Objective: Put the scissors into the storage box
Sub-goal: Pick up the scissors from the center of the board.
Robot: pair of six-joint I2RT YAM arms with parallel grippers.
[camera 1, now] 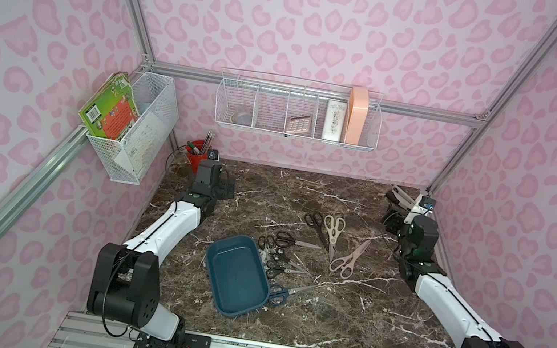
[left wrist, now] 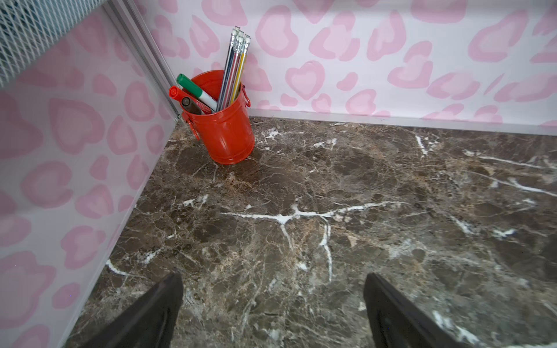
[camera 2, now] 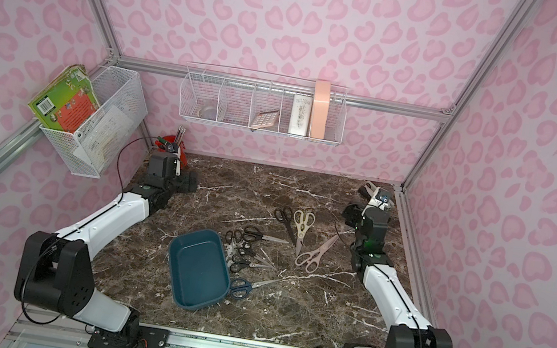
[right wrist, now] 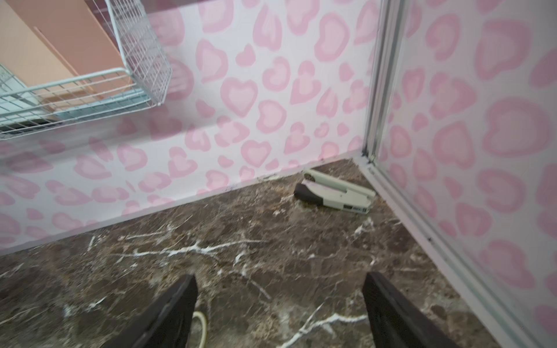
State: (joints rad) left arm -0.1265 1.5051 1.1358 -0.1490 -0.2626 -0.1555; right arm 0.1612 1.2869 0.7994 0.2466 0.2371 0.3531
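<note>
Finding: both of my tools sit at the far corners, well apart from the work. My left tool (left wrist: 272,278) stands wide with nothing between its fingers, facing the red pencil cup (left wrist: 224,129). My right tool (right wrist: 278,275) is likewise wide and empty, facing the stapler (right wrist: 334,195). The storage box (camera 1: 235,271) lies skewed mid-surface and empty; no scissors are in it. The blue-handled pair (camera 1: 281,294) lies against or just beside its near right rim, and a black-handled cluster (camera 1: 275,255) crowds its right long wall. The larger black pair (camera 1: 316,225), cream-handled shears (camera 1: 333,232) and pink-handled pair (camera 1: 347,259) lie nearer my right arm. Judgement: the step in hand is the first reach. I recommend my right tool take the pink-handled pair, coming down square and closing across the pivot so the blades cannot swing. Hazards: the shears' tip lies near the pink handles; the cluster overlaps, so a pick there may drag neighbours; the box looks light and may slide if nudged.
</note>
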